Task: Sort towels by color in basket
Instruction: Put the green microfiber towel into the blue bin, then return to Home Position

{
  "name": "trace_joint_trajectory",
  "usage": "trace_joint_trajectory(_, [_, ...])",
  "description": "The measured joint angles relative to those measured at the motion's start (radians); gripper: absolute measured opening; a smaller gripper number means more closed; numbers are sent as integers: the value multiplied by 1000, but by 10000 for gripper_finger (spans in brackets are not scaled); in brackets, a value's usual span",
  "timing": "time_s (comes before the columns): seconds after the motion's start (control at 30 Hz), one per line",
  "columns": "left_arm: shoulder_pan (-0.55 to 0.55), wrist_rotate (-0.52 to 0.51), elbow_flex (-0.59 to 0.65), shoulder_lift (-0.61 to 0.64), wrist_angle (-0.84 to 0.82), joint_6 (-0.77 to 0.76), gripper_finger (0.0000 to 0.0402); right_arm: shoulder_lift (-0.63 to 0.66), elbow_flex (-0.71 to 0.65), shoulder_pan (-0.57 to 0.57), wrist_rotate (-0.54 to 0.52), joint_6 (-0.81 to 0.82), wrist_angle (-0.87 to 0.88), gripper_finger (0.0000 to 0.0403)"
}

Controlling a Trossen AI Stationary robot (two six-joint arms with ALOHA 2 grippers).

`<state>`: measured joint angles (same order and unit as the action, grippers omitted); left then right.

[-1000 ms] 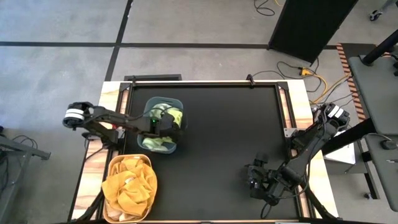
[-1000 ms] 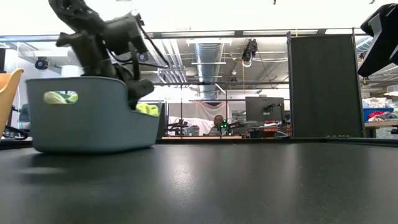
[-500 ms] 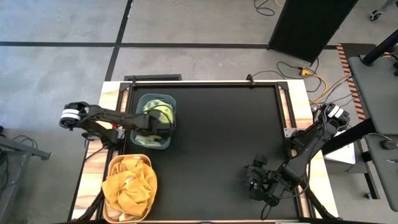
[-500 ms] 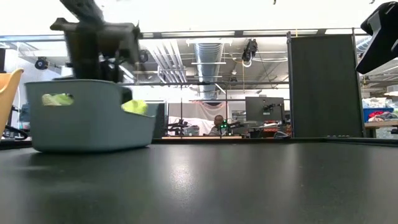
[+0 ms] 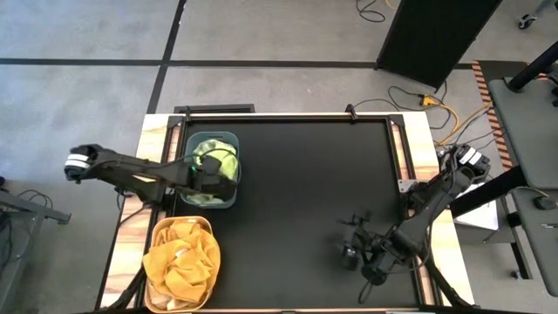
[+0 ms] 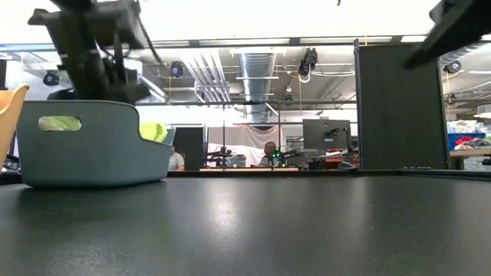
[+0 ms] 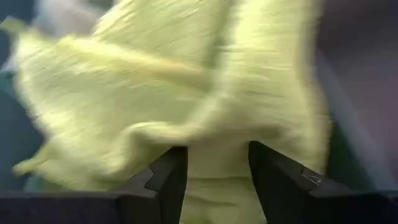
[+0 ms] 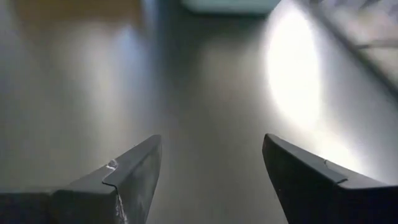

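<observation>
1. The left gripper point(image 5: 212, 177) is hanging over the grey-blue plastic basket point(image 5: 191, 141) at the left side of the black table point(image 5: 314, 192); the high view is showing only the dark wrist above the rim, while the left wrist view is showing the two dark fingers point(image 7: 168, 180) standing a narrow gap apart, with the lime green ribbed microfibre towel point(image 7: 186, 93) lying between and beyond them; whether they are pinching it cannot be told.
2. The lime green towel point(image 5: 215, 157) is lying crumpled inside the basket, so no long axis can be told. The low view is showing it only as a green patch through the handle slot point(image 6: 59, 123) and as a fold bulging over the basket's lower rim.
3. The plastic tan basket point(image 5: 159, 231), just beside the grey-blue one toward the table's front, is holding mustard orange towels point(image 5: 180, 257) heaped in loose folds; the low view is catching only its orange edge point(image 6: 9, 115).
4. The right gripper point(image 5: 350, 251) is hovering low over the bare front right of the table, well apart from both baskets; the right wrist view is showing its fingers point(image 8: 118, 180) spread wide over the bare tabletop.
</observation>
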<state>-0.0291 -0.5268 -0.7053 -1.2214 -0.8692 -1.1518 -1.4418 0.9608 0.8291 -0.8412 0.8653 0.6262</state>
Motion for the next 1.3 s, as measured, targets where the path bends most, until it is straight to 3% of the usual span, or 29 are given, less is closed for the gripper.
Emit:
trace_joint_trajectory(0.07, [-40,-7,-3,31,36,18,155,0,-1,-27,-72,-44,-32,271])
trace_joint_trajectory(0.2, [-144,-23,-3,85,48,4,155,0,-9,-110,-62,-191,-167,278])
trace_joint_trajectory(0.43, [-329,-99,1,158,46,-5,155,0,-30,-246,138,-506,-479,277])
trace_joint_trajectory(0.6, [-501,-186,1,230,47,129,155,-23,-40,-321,196,-671,-705,263])
trace_joint_trajectory(0.73, [-679,-334,1,284,49,199,155,-110,-43,-372,225,-768,-909,253])
trace_joint_trajectory(0.83, [-768,-376,1,318,43,225,155,-192,-42,-402,225,-813,-1021,246])
trace_joint_trajectory(0.93, [-811,-338,1,335,43,261,155,-258,-27,-427,222,-857,-1057,239])
trace_joint_trajectory(1.07, [-819,-190,5,333,86,209,155,-315,13,-455,222,-842,-1079,230])
trace_joint_trajectory(1.13, [-817,-217,12,320,140,247,155,-334,34,-465,224,-850,-1081,227])
trace_joint_trajectory(1.23, [-798,-342,16,304,239,382,155,-347,53,-471,240,-917,-1082,224])
trace_joint_trajectory(1.3, [-784,-353,20,302,319,485,155,-343,54,-470,242,-962,-1098,222])
